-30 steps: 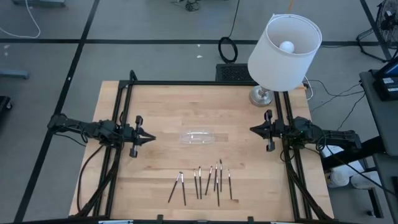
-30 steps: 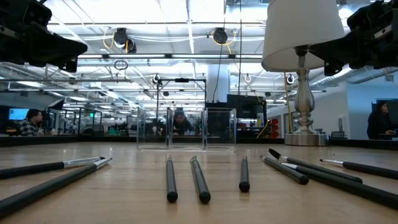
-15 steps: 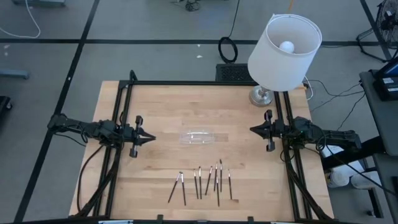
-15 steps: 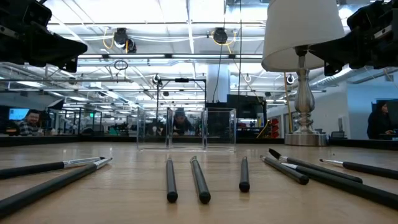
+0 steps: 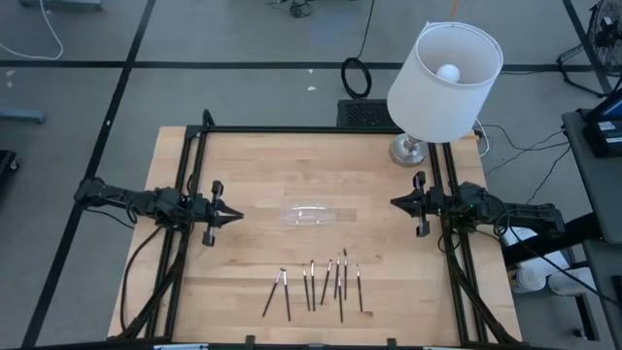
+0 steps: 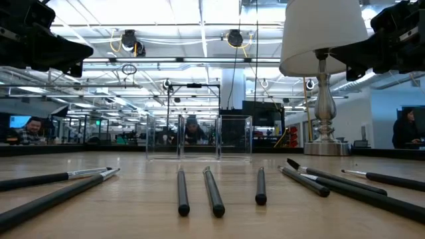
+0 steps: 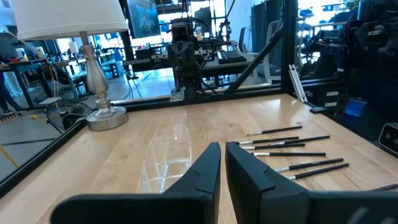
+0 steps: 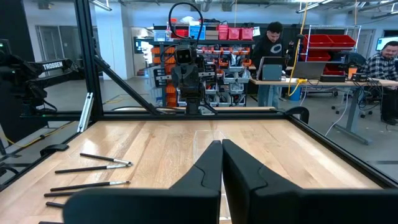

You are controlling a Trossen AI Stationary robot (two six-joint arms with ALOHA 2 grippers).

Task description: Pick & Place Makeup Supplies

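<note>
A small clear plastic tray lies on the bare wooden table, on the line between the 2 sets of jaws and about midway between them. A table lamp with a white shade and silvery base stands at the table's far corner, beyond the right-hand jaws. In the workshop behind, 1 person stands at a desk and another sits nearby.
</note>
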